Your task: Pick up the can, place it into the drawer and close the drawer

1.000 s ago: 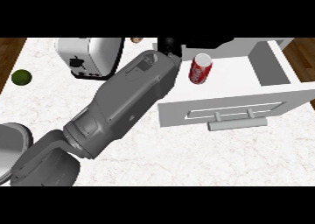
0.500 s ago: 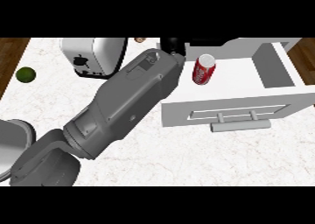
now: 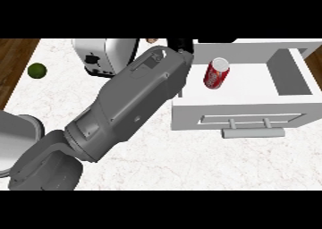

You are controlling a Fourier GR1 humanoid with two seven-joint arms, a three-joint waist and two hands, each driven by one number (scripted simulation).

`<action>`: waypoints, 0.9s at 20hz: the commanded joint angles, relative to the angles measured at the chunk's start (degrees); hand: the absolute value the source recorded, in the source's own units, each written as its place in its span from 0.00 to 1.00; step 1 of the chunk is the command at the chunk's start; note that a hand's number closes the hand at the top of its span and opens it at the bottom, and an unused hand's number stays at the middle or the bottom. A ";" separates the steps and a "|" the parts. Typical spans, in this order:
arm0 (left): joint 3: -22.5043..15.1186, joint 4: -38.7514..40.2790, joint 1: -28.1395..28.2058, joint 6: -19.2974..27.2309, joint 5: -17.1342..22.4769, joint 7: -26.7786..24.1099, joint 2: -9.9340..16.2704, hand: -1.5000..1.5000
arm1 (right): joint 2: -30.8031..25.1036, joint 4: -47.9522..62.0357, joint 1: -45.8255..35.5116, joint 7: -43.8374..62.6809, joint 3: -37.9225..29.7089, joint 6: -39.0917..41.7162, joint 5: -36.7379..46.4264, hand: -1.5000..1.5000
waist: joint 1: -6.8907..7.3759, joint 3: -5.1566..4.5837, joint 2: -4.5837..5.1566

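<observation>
A red can (image 3: 216, 74) with a silver top stands inside the open white drawer (image 3: 295, 76), near its left wall. Nothing holds it. My left forearm runs from the lower left up to the counter's far edge. Only a small black part of my left hand (image 3: 180, 45) shows past the wrist, just left of the drawer's back corner and apart from the can. The drawer's front panel carries a grey bar handle (image 3: 252, 133) and faces me. A grey object stands at the left edge; my right arm is out of view.
A silver toaster (image 3: 97, 58) stands at the far edge, partly behind my left forearm. A green lime (image 3: 37, 70) lies near the counter's left edge. Wooden floor shows past the counter on both sides.
My left hand has drawn a little to the left, away from the can. The can stays upright in the drawer. The view has swung slightly, so the drawer looks squarer.
</observation>
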 commanded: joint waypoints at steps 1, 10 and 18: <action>0.79 0.04 -1.22 -0.82 -0.08 1.57 0.00 0.00 | 0.97 2.82 -3.09 -2.20 8.26 -2.96 14.43 0.00 | 1.24 -0.02 -0.29; 1.42 -1.06 1.00 0.66 -2.45 3.42 2.27 0.00 | -1.03 21.35 -13.50 -8.50 17.91 -13.78 32.98 0.00 | 2.05 -0.01 -0.63; 1.44 -6.16 3.88 1.72 -4.53 6.83 4.94 0.00 | -1.58 37.95 -25.03 -7.05 25.96 -18.17 45.08 0.00 | 2.51 -0.05 -0.88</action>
